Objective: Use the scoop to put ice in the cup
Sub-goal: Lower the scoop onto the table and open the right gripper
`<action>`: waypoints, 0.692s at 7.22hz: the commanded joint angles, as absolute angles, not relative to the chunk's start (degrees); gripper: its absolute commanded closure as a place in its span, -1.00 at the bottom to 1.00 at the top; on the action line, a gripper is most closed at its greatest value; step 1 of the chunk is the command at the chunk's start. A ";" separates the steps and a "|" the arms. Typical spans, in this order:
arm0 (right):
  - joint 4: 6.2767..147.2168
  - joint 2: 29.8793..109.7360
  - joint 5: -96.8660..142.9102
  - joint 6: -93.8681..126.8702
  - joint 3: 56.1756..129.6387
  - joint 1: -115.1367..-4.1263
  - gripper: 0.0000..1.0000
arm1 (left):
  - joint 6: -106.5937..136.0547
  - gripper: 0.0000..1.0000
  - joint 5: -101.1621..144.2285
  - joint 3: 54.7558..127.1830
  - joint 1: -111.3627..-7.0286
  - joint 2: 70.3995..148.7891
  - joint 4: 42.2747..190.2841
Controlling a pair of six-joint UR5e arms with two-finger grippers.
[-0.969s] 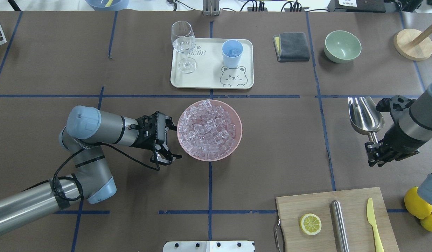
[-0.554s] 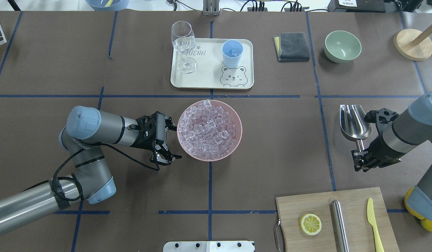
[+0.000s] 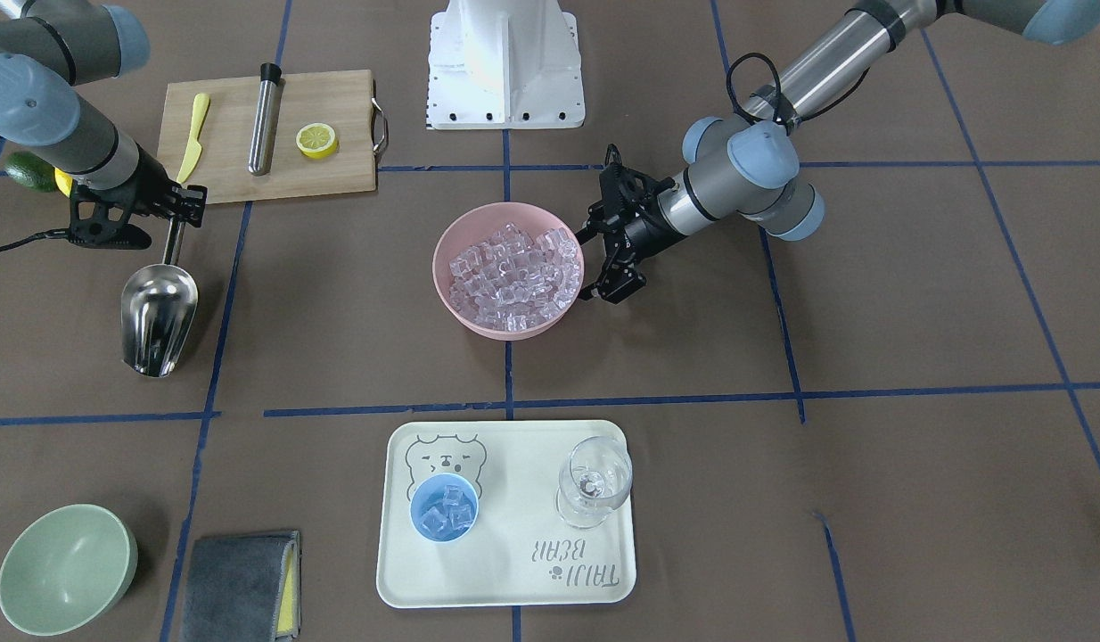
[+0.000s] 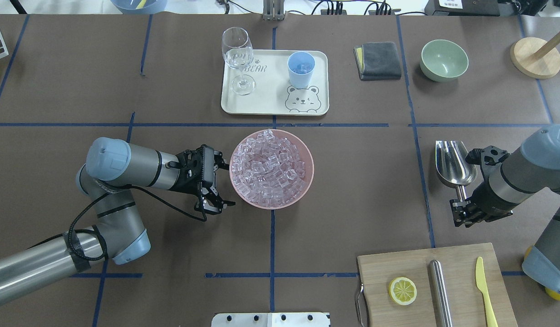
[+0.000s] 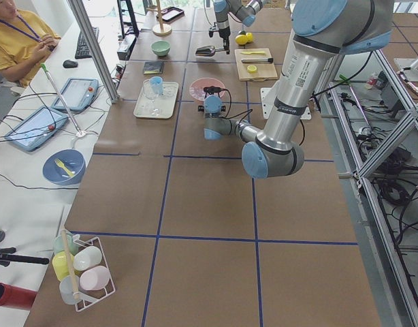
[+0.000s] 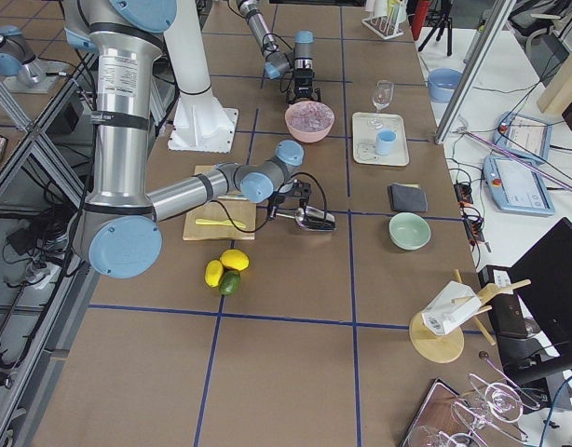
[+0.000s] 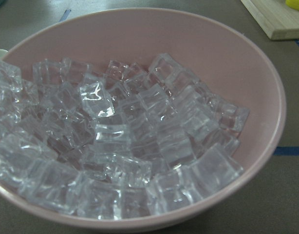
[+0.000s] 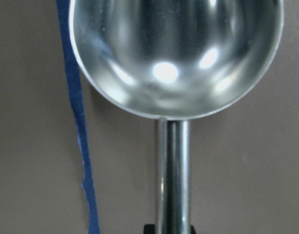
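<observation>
The ice [image 4: 270, 167] fills a pink bowl [image 4: 308, 156] at the table's middle, and the left wrist view shows the ice [image 7: 115, 146] close up. My left gripper [image 4: 227, 184] stands open at the bowl's left rim, empty. The light-blue cup [image 4: 301, 69] stands on the cream tray [image 4: 271, 102], and the front view shows a few cubes inside the cup [image 3: 444, 507]. My right gripper [image 4: 461, 207] is shut on the handle of the steel scoop [image 4: 454, 169], low over the table at the right. The scoop's trough [image 8: 176, 53] is empty.
A stemmed glass [image 4: 238, 59] shares the tray. A grey cloth [image 4: 378, 60], a green bowl [image 4: 444, 59] and a wooden stand [image 4: 535, 57] sit at the back right. A cutting board [image 4: 436, 286] with a lemon half, a steel cylinder and a yellow knife lies front right.
My right arm has carried the scoop down and a little toward the table's middle and the robot. The left arm and the bowl have not moved.
</observation>
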State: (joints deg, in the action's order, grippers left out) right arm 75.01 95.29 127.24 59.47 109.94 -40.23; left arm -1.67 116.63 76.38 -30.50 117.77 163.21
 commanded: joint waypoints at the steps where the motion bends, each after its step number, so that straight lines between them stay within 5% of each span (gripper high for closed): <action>1: 74.97 95.01 127.00 60.55 109.95 -39.29 1.00 | -1.67 -1.00 116.63 76.38 -30.50 117.77 163.21; 5: 74.62 94.83 126.04 61.35 110.30 -37.62 1.00 | -1.67 -1.00 116.63 76.29 -30.50 117.77 163.21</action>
State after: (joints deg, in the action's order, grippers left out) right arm 74.70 94.87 126.10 61.77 110.21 -37.94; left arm -1.67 116.63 76.30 -30.50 117.77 163.21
